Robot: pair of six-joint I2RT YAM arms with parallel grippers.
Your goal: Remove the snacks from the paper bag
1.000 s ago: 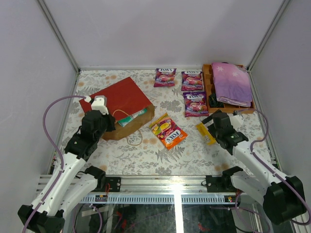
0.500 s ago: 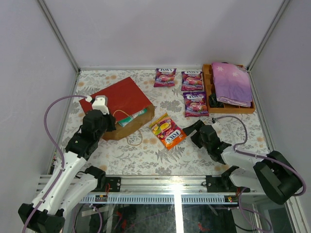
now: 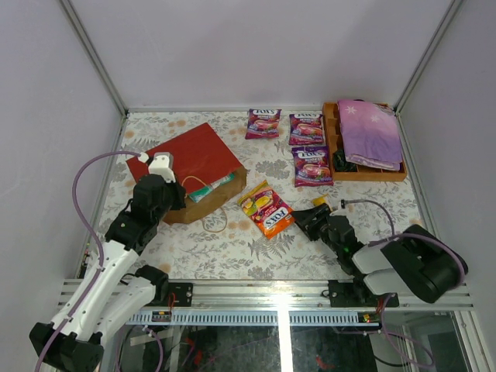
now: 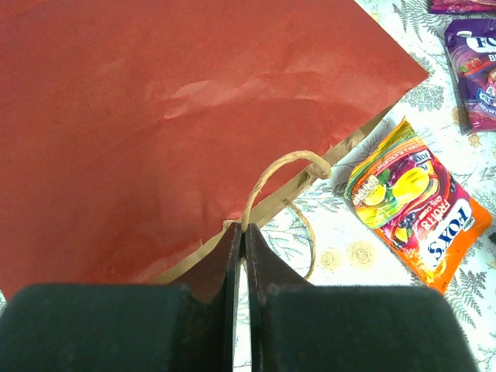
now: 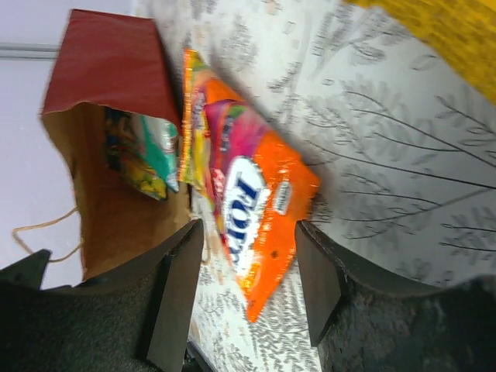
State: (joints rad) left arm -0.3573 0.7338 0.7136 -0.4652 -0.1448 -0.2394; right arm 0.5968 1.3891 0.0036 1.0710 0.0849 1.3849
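Snacks are lying on the surface beside the paper bag, one green pouch sitting inside; left gripper is pinching the bag's rim, right gripper is hovering open by the orange pouch.

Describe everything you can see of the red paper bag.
The paper bag is red outside, brown kraft inside, lightly creased. It lies flat on its side at the left of the table, mouth toward the middle. Thin beige cord handles loop from the mouth. A green-yellow pouch shows inside. The left claw is shut on its brown lip.
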